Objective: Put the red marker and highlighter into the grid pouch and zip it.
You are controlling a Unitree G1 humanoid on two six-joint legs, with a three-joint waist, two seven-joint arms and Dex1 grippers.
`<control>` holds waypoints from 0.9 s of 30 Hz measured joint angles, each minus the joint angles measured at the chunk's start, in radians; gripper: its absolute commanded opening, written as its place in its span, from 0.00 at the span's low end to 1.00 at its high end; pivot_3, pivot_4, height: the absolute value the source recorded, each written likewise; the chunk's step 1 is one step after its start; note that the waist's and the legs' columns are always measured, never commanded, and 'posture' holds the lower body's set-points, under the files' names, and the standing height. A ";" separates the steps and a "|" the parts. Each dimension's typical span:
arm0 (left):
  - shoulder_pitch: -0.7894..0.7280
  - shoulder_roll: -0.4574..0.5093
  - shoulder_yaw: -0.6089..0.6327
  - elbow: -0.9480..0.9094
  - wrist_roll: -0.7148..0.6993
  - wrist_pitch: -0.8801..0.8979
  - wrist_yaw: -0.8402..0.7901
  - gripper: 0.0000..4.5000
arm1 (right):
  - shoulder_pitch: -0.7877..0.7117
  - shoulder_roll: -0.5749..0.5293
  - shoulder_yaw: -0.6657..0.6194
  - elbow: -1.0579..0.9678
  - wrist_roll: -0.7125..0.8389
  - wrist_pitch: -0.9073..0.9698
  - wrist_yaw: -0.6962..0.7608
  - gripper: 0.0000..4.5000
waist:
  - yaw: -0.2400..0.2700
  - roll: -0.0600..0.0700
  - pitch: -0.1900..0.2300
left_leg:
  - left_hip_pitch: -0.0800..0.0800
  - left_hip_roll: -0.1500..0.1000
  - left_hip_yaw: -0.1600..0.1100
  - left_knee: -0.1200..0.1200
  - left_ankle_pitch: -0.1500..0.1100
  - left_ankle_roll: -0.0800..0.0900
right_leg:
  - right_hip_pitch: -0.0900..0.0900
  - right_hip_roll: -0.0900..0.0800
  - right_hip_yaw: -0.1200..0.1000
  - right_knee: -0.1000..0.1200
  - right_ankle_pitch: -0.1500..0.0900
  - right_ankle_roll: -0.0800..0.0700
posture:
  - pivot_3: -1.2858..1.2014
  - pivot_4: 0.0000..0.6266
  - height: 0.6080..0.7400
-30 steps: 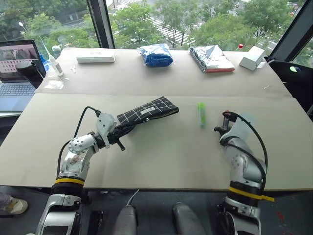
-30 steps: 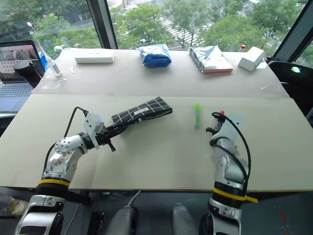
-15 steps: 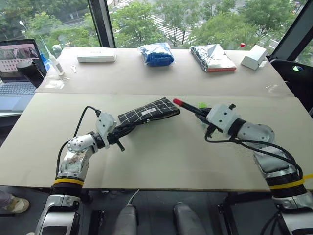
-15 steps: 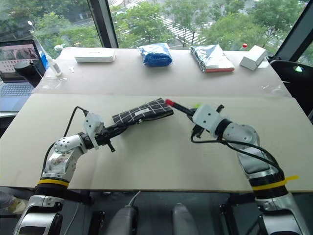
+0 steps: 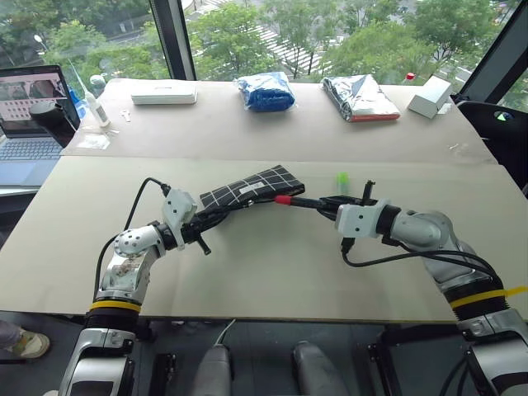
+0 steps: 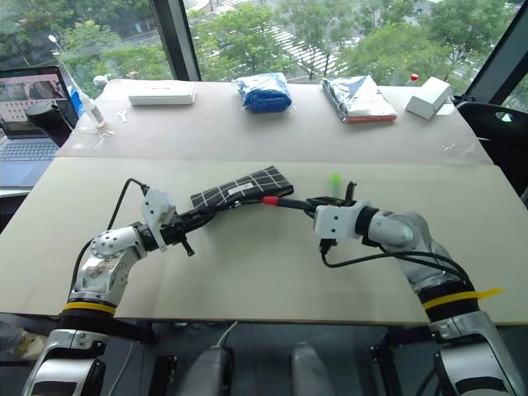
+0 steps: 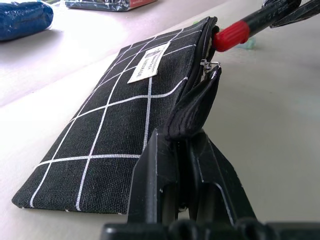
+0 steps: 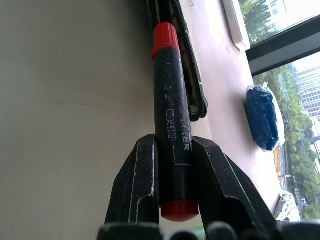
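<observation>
Marker going into the pouch

The right gripper (image 5: 326,203) holds the red marker (image 5: 299,200) at the grid pouch (image 5: 252,187) mouth; the left gripper (image 7: 181,150) pinches the strap (image 7: 195,107) (keep it steady, push slowly).

One grid pouch (image 5: 247,189), one red marker (image 8: 172,120), one highlighter (image 5: 341,178), one blue bag (image 5: 264,91), one silver packet (image 5: 356,97), one laptop (image 5: 31,115).

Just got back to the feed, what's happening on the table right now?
The left gripper is pinching the strap of the grid pouch and holding it at the open zipper end. The right gripper is clamped on the red marker, whose red tip is at the pouch's mouth, not visibly inside. The highlighter lies on the table behind the right gripper, not picked up.
</observation>
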 measured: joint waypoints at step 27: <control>0.025 0.046 0.010 -0.082 -0.080 0.129 -0.102 0.00 | -0.327 0.316 0.200 0.373 -0.192 -0.177 -0.056 0.24 | -0.010 0.000 0.000 | 0.001 0.000 -0.001 0.001 0.000 0.000 | -0.001 0.000 0.000 0.007 0.000 -0.001 | 0.52 0.24 1.00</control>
